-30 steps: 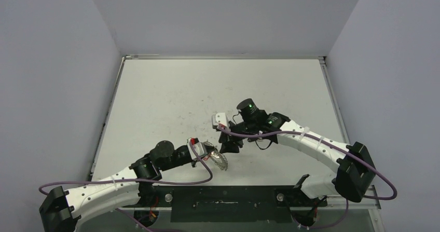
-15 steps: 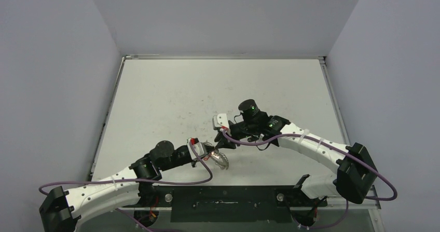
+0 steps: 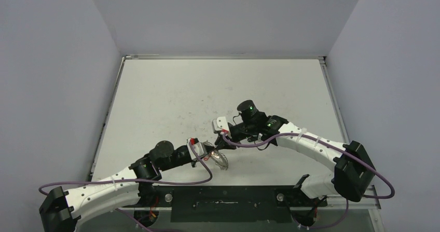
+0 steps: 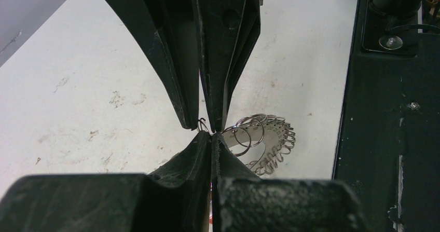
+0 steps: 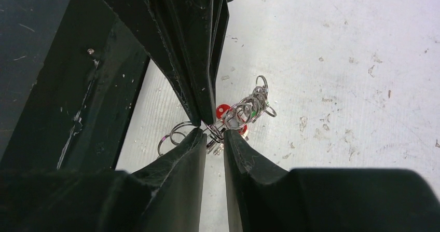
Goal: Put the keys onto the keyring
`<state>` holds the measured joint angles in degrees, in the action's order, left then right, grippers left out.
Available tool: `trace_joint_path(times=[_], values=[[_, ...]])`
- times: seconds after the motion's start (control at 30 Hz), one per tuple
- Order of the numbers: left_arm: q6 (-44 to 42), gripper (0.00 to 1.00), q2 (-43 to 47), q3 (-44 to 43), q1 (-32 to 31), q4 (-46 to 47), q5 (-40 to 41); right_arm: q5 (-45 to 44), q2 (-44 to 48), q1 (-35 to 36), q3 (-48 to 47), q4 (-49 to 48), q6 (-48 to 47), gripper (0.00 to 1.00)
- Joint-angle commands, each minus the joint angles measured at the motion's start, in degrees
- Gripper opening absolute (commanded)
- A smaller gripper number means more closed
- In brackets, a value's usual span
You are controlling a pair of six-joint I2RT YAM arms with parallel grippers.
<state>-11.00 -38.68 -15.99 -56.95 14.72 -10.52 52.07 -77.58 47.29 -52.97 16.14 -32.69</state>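
Left wrist view showed your left gripper (image 4: pixel 210 136) pinched together on a wire loop of the keyring (image 4: pixel 270 138), near the table's (image 4: pixel 78 86) front edge. Your right gripper (image 5: pixel 214 134) faced it tip to tip, fingers narrowly apart with ring coils between them.

Work cell as I see it from my remote station. A white, scuffed table (image 3: pixel 171 86) with a thin metal rim (image 3: pixel 223 57) sits between three plain pale grey walls (image 3: pixel 223 14). A black mounting plate (image 3: pixel 228 203) spans its near edge. Lighting is even and diffuse.
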Motion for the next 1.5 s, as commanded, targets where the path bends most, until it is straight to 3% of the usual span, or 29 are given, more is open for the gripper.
trace_joint_path(times=[0.0, 0.23, 0.53, 0.77, 0.93, 1.1, 1.27, 1.37, 1.47], values=[[-0.2, 0.00, 1.0, -1.6, -0.1, 3.7, -0.5, 3.2, -1.3, 0.0, -0.3, -0.2, -3.1, 0.19], [-0.3, 0.00, 1.2, -1.5, -0.1, 3.3, -0.5, 4.6, -1.9, 0.0, -1.0, 0.2, -3.5, 0.00], [0.0, 0.00, 3.3, -1.4, -0.1, 1.9, 1.7, -3.5, -1.5, 1.6, -8.3, 14.0, -3.0, 0.00], [-1.0, 0.32, 4.7, -3.0, -0.1, -2.7, 3.6, -11.8, -6.3, 4.1, -21.0, 29.1, 3.7, 0.00], [-1.8, 0.45, 4.1, -4.5, -0.1, -4.9, 4.4, -16.4, -11.0, 5.9, -30.2, 40.0, 5.3, 0.00], [-2.7, 0.36, 3.5, -5.4, -0.1, -5.4, 3.4, -19.8, -12.6, 7.8, -34.3, 43.4, 5.1, 0.00], [-3.3, 0.18, 3.0, -5.5, -0.1, -4.7, 1.3, -20.2, -13.5, 8.8, -35.2, 43.7, 5.2, 0.00], [-3.2, 0.20, 2.1, -5.3, -0.1, -3.1, 0.0, -20.4, -14.1, 9.4, -35.7, 43.5, 5.5, 0.00], [-2.8, 0.30, 0.5, -5.3, -0.1, -1.4, -1.2, -20.8, -14.6, 9.7, -36.3, 43.1, 5.9, 0.00]])
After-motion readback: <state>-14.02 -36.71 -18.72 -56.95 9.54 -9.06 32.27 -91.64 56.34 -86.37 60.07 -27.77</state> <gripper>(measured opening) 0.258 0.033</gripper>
